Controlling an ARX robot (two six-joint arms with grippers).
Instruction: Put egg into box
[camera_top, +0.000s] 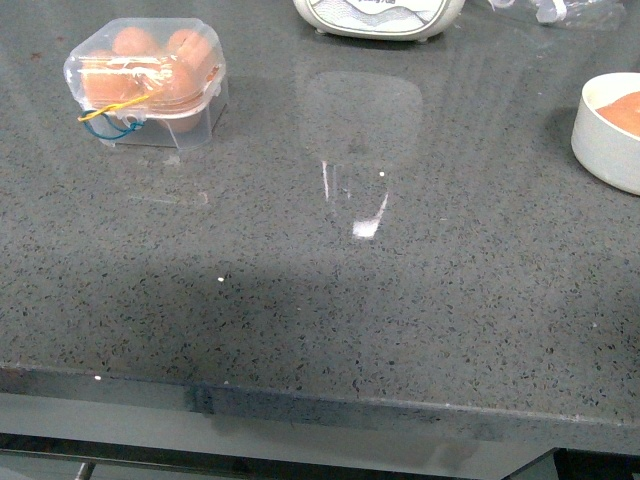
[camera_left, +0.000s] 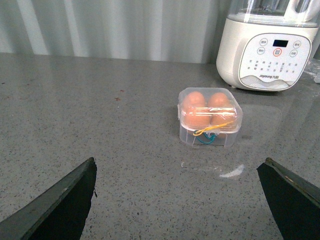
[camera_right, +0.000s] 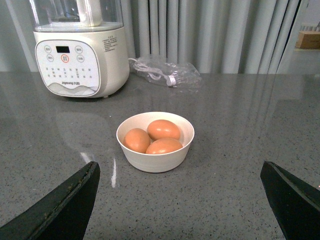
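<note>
Left gripper (camera_left: 177, 200) and right gripper (camera_right: 177, 200) both spread wide, holding nothing. Box (camera_top: 147, 82) sits closed near the surface's (camera_top: 300, 320) far-left; bowl (camera_top: 610, 130) at right edge.

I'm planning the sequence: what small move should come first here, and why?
Probably bring the left claw toward the box to lift its lid: the lid looks shut, with brown eggs already under it, while three eggs wait in the white bowl. Both claws are open and empty.
</note>
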